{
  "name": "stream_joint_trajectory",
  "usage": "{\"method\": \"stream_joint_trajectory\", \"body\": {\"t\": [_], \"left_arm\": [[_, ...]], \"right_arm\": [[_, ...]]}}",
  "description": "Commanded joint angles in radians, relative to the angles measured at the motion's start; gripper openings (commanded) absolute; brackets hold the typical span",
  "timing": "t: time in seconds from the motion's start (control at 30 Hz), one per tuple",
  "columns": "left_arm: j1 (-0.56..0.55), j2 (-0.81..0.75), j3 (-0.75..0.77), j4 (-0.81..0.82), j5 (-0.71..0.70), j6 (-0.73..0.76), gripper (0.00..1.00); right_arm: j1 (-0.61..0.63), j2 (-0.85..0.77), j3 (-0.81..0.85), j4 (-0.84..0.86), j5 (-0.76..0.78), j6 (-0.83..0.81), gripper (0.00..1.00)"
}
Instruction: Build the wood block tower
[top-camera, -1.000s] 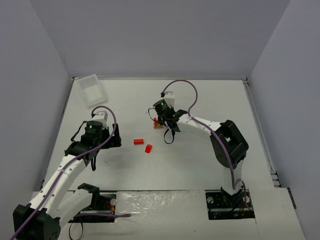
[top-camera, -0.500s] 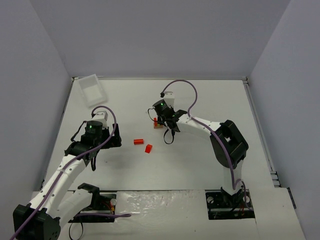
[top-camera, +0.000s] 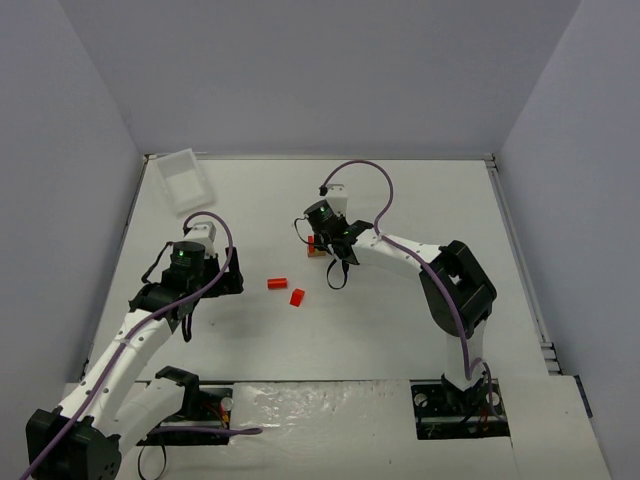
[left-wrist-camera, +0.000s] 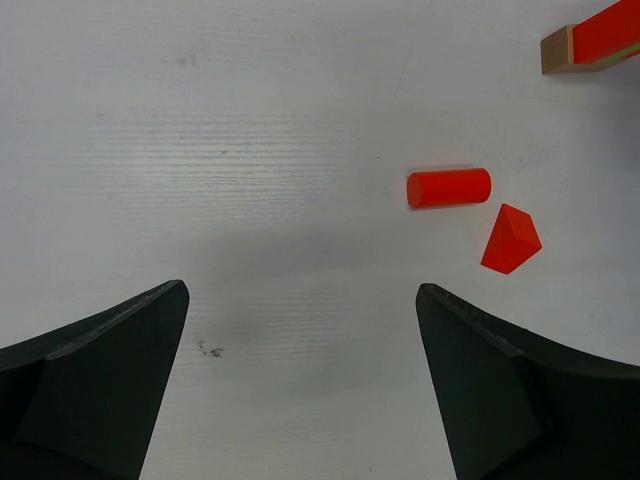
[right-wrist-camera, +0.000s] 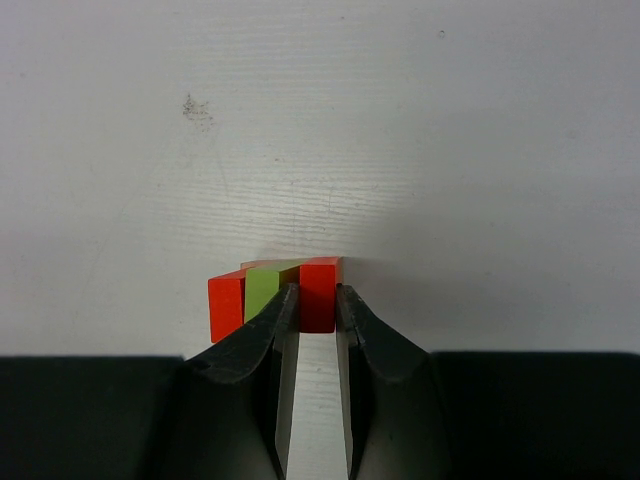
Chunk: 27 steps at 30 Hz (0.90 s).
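**Pinching a red block on the little tower**

Wood block tower (top-camera: 316, 248) low and small, near the middle of the white table (top-camera: 420, 330). At the bottom, a tan base (left-wrist-camera: 556, 50) with red on top. From the right wrist camera, three pieces side by side: a red piece (right-wrist-camera: 226, 306) on the left, a lime-green piece (right-wrist-camera: 264, 292) in the middle, a red block (right-wrist-camera: 320, 288) on the right.

Right gripper (right-wrist-camera: 312, 300) down at the tower, nearly closed, with its two dark fingers (right-wrist-camera: 262, 370) pressed on the sides of the red block.

A little toward the near edge from the tower, two loose pieces flat on the table: a red cylinder (left-wrist-camera: 448, 187) on its side and, just beside it, a red wedge (left-wrist-camera: 510, 238). Not touching each other.

Left gripper (left-wrist-camera: 300, 300) off to the left, well apart from the tower, spread wide with nothing between its fingers.

Clear plastic tray (top-camera: 182, 180) far off in the back left corner.

Table top white with faint wood grain and a small grey smudge (right-wrist-camera: 195, 108). Plain grey-purple walls (top-camera: 320, 70) on three sides. Purple cable (top-camera: 368, 168) looped above the right arm.
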Motion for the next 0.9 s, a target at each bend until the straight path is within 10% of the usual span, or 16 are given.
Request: {"method": "stream_joint_trajectory", "body": {"t": [0.0,0.87], "left_arm": [[0.006,0.004,0.012,0.051,0.006,0.010,0.97],[0.007,0.007,0.012,0.053,0.011,0.010,0.97]], "right_arm": [[0.004,-0.050,0.035,0.044,0.019,0.018,0.17],[0.009,-0.091,0.030,0.044,0.028,0.004,0.24]]}}
